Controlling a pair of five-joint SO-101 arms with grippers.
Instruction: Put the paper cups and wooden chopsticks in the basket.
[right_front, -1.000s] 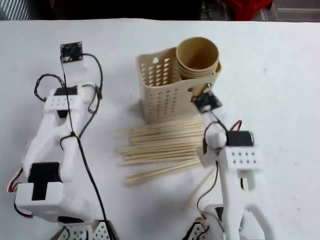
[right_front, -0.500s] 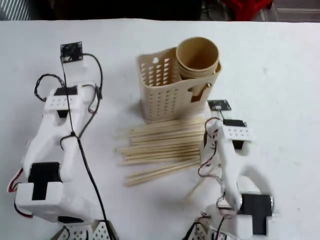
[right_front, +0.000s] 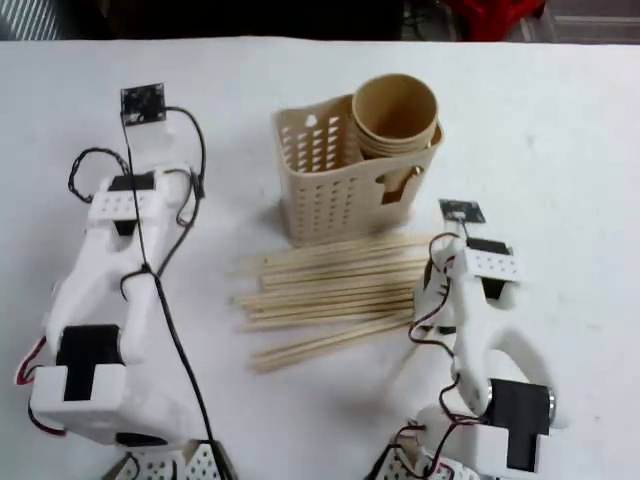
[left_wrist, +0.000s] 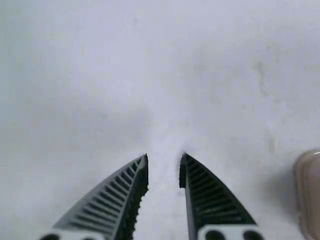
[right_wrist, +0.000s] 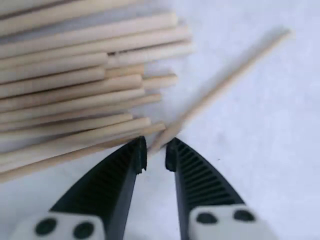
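Already nested and standing upright in the basket (right_front: 320, 190), at the end nearer the right arm: the paper cups (right_front: 395, 112), so that half of the job looks settled. Still out on the worktop (right_front: 560, 130), in a loose heap just in front of the basket: the wooden chopsticks (right_front: 330, 290), lying roughly parallel and probably easiest to take by their ends. Angled away from the heap, with its near end by the pile's corner: one stray chopstick (right_wrist: 225, 85). Low at that stick's end: the right gripper (right_wrist: 156, 150), jaws parted by a narrow gap and clasping nothing yet, the stick's tip just at the mouth of the gap. Seemingly lined up to pinch a single stick rather than a bundle. Judged as the opening of the chopstick step, with none visible in the basket. Well apart on the other side: the left gripper (left_wrist: 163, 167), likewise slightly parted and empty above bare worktop, presumably out of the right arm's way. Worth minding: thin round sticks, apt to roll or slip from a shallow pinch.
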